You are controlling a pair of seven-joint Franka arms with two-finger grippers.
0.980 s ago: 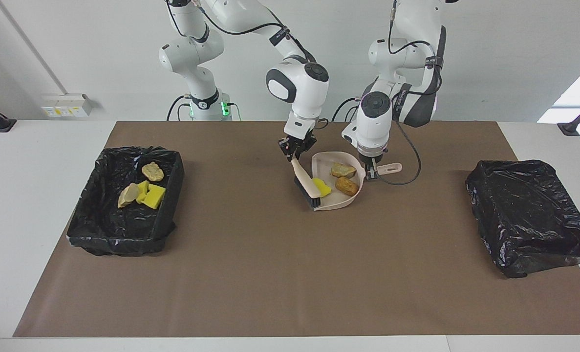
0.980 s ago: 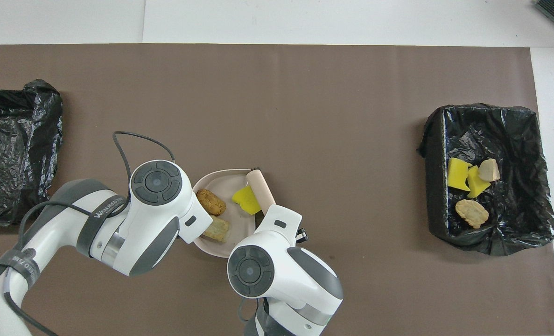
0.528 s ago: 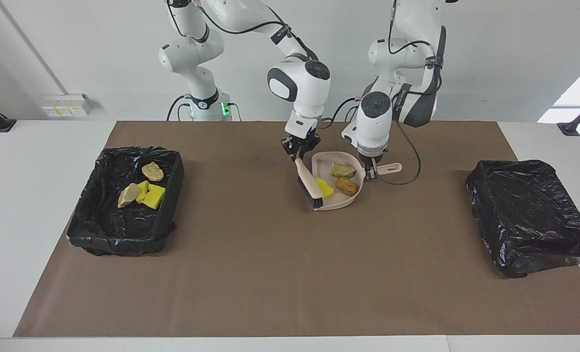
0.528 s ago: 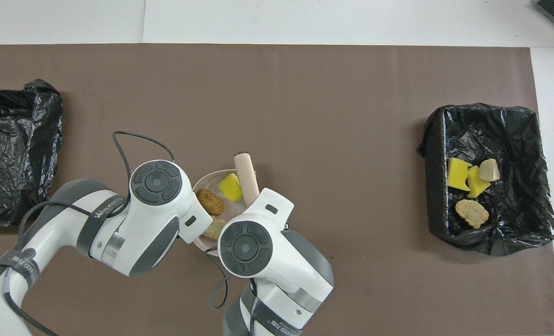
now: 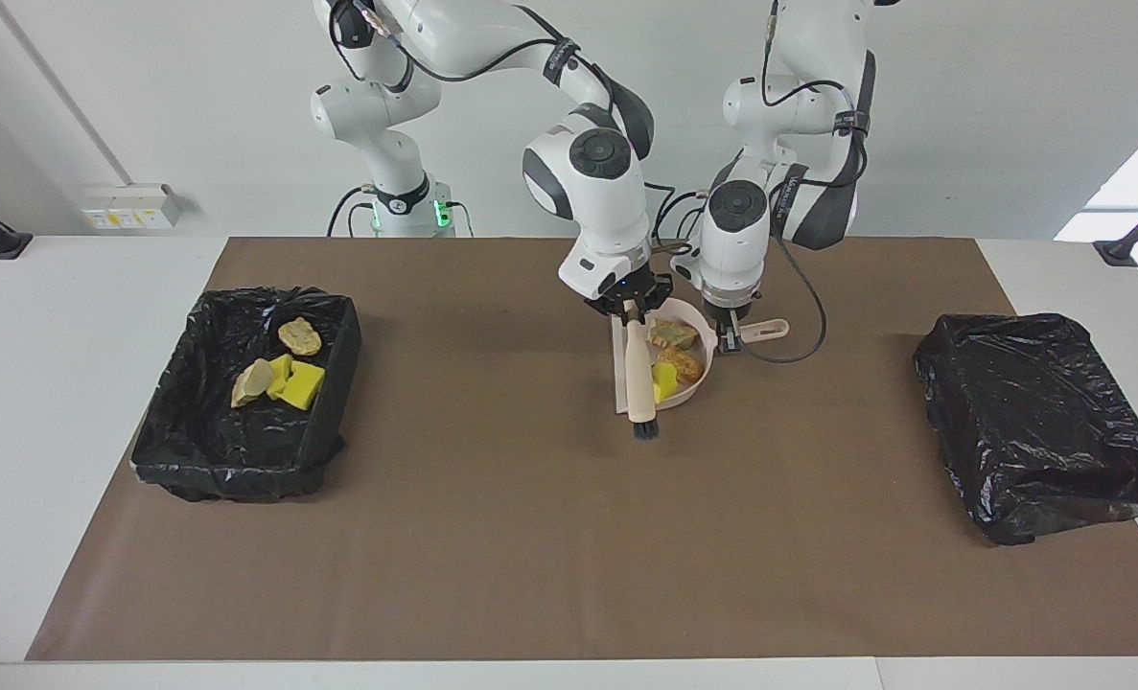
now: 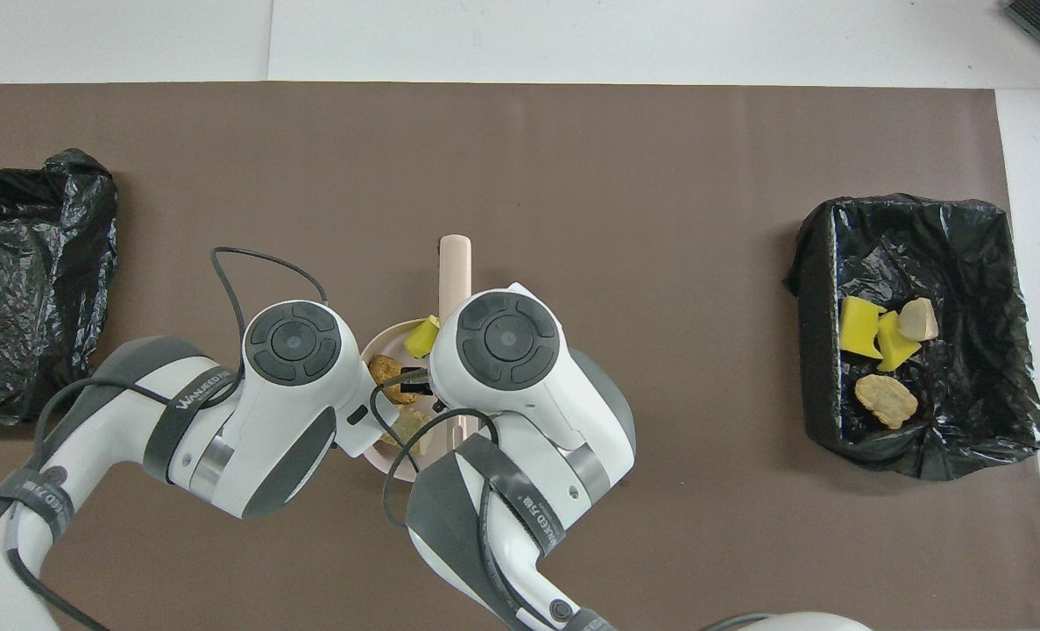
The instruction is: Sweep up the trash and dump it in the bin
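Facing view gives you the clearest read: your right gripper (image 5: pixel 633 311) has its jaws clamped on the handle of the beige hand brush with black bristles (image 5: pixel 638 374), which slants from those jaws across the open mouth of the pale pink plastic dustpan (image 5: pixel 698 374), its bristle tip held in the air above the brown paper mat (image 5: pixel 530 537) that covers the bench. Your left gripper (image 5: pixel 728 335) has its jaws closed on the dustpan's handle (image 5: pixel 770 329), just beside the right jaws, toward the left arm's end of the bench. Three pieces of trash (image 5: pixel 676 356) lie in the pan between the two pairs of jaws: two golden-brown bread-like chunks and a yellow sponge piece (image 6: pixel 420 336) next to the brush. More scraps (image 5: pixel 281 374) sit in the open black-lined bin (image 5: pixel 243 460) well away from the right jaws, at the right arm's end. A second black-bagged bin (image 5: pixel 1038 422) stands at the left arm's end.
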